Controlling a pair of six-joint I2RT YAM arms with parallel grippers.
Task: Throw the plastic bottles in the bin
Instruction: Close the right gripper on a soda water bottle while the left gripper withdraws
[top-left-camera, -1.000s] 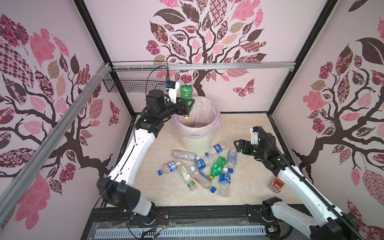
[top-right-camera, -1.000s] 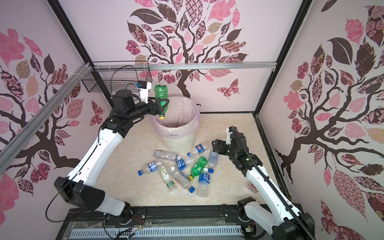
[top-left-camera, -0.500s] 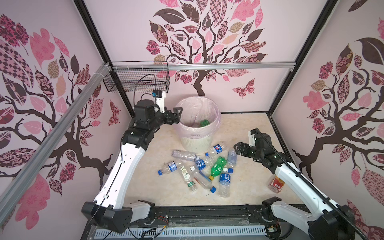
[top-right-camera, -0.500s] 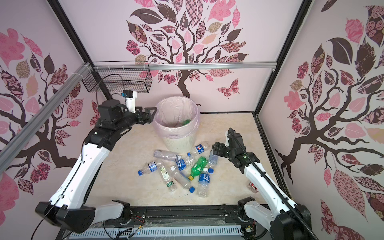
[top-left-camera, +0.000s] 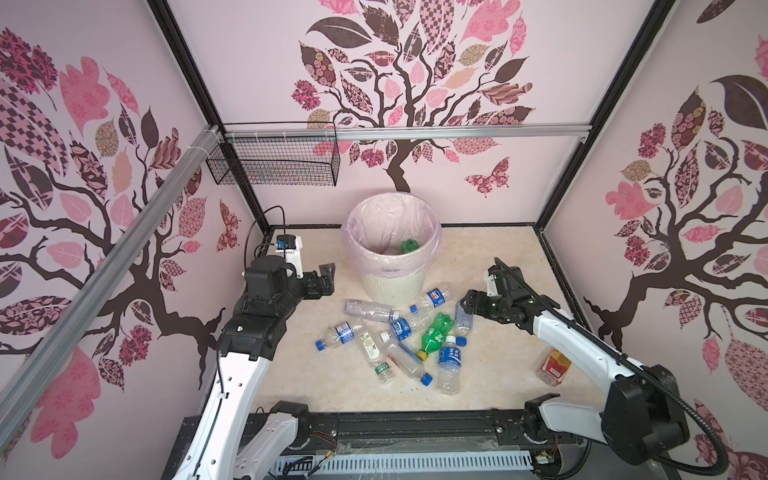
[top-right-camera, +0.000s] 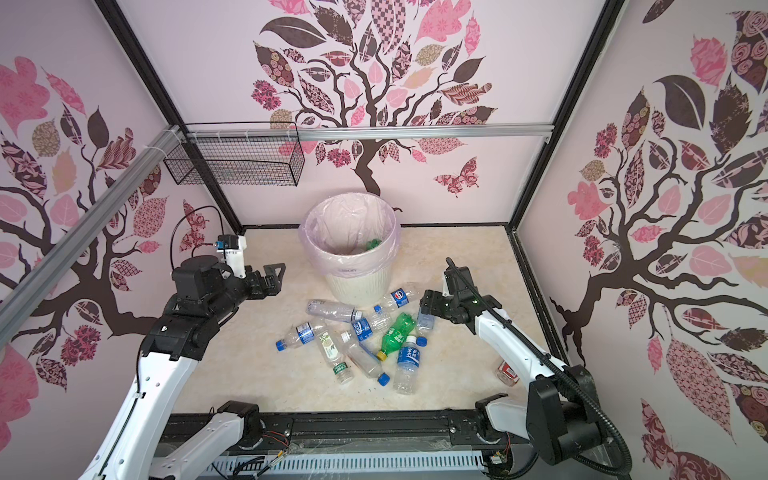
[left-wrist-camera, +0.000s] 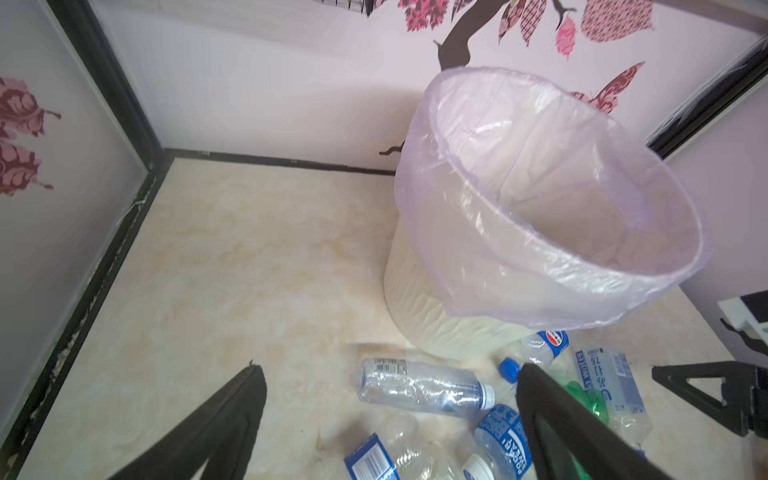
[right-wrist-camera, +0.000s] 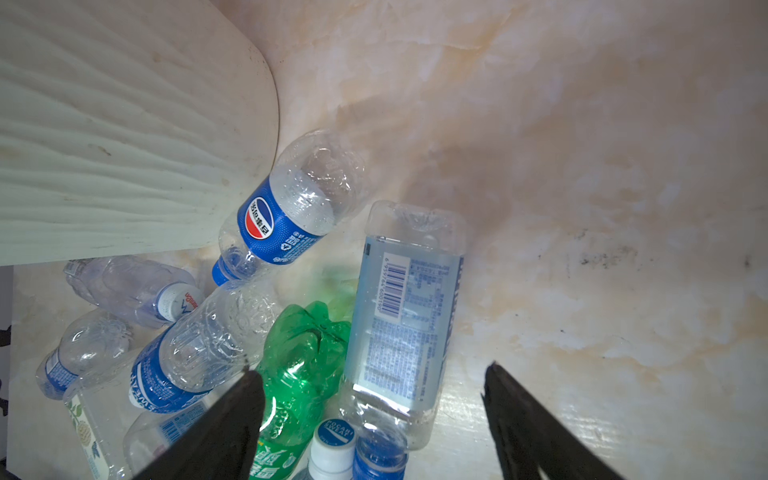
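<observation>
Lying in the heap of plastic bottles (top-left-camera: 401, 328) near the cream ribbed plastic bin (right-wrist-camera: 104, 145), the clear flat-sided plastic bottle (right-wrist-camera: 405, 316) is judged light, crushable and slick, best taken across its labelled middle by the right gripper (right-wrist-camera: 372, 370), spread empty above it; the left gripper (left-wrist-camera: 390, 368) is likewise spread empty.

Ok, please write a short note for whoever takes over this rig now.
Left gripper: open, empty, beside the round cream ribbed bin with pink liner.
Right gripper: open, empty, over the square clear plastic bottle with pale blue label.
Done: one green plastic bottle lies in the bin.
To do: the pile of clear and green bottles before the bin, plus the squat red-labelled bottle near the right arm.
</observation>
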